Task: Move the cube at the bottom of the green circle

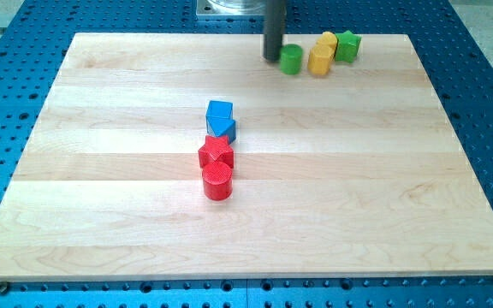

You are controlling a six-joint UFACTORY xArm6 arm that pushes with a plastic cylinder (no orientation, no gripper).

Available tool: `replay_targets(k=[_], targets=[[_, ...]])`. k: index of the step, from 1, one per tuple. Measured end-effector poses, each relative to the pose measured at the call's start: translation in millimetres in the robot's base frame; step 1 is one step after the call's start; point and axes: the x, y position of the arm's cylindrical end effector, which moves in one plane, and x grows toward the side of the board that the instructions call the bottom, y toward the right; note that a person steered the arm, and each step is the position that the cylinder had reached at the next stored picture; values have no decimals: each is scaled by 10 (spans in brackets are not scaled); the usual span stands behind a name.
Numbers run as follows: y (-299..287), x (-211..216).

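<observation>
The green circle block (291, 60) stands near the view's top edge of the wooden board (101, 214), right of centre. My tip (271, 57) rests on the board just left of it, almost touching. A blue cube (219, 112) sits near the board's middle, with a second blue block (226, 129) right below it. Under those are a red star (216, 153) and a red cylinder (217, 182), all in one close column.
A yellow cylinder (319, 61) and a second yellow block (328, 40) stand right of the green circle. A green star (347, 45) is at their right. Blue perforated table (478, 94) surrounds the board.
</observation>
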Motion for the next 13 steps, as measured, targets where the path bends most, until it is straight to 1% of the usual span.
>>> replay_targets(k=[1, 2, 3, 5, 6, 7, 8, 9, 11, 12, 13], targets=[[-632, 8], [-1181, 295], [-1732, 303], [-1856, 405], [-1957, 679], [-2099, 1500], [-2005, 1648], [-1497, 1648], [-253, 1425], [-266, 1012], [-252, 1113]])
